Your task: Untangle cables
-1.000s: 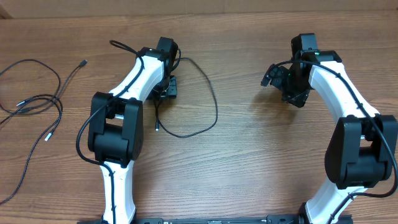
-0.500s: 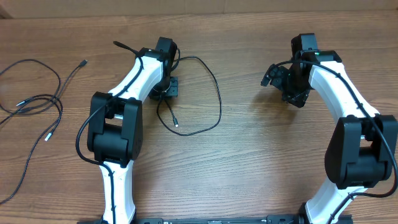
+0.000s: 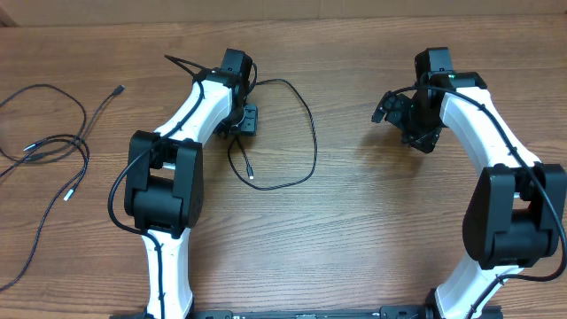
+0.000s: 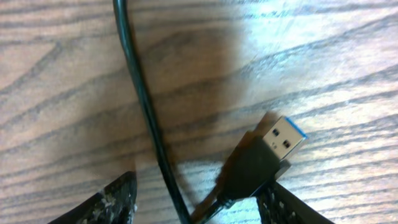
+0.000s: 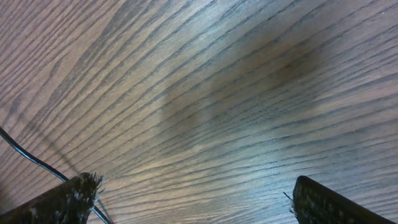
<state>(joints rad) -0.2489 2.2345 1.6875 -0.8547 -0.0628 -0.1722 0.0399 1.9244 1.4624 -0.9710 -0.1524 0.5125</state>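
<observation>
One black cable (image 3: 314, 146) loops on the wooden table from my left gripper (image 3: 240, 120) out to the right and back, ending in a small silver tip (image 3: 251, 178). In the left wrist view that cord (image 4: 146, 109) runs between the fingers of my left gripper (image 4: 199, 202), beside a black USB plug (image 4: 270, 149) with a silver, blue-lined end. The jaws stand apart and neither pad presses the cord. Several more thin cables (image 3: 53, 142) lie spread at the far left. My right gripper (image 3: 409, 124) hovers open over bare wood (image 5: 196, 193).
The table's far edge (image 3: 354, 19) runs along the top of the overhead view. Both white arms reach in from the near edge. A thin black wire (image 5: 37, 163) crosses the left corner of the right wrist view.
The cable loop by my left gripper has slid right, and its silver tip has swung from below the gripper to the right. My left gripper edged away from me. The right arm held still.
</observation>
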